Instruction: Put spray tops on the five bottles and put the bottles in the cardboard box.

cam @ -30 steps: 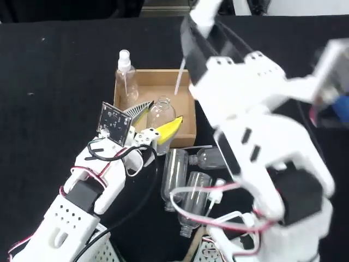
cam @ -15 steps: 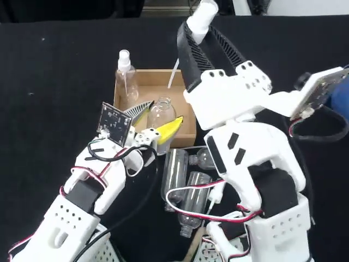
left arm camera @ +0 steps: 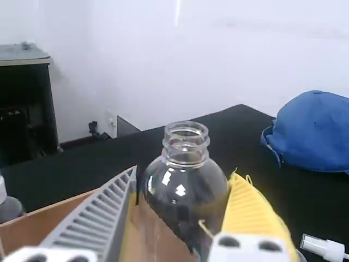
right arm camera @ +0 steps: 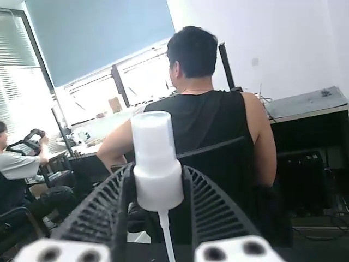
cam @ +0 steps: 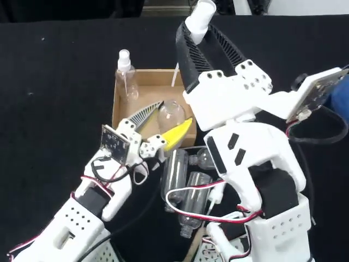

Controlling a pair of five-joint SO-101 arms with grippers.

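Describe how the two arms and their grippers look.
The left arm and right arm are white shells with black motor blocks and looping red and white wires. The left gripper pairs one grey ribbed finger with one yellow one, beside a dark camera board. The right gripper has two black ribbed fingers.
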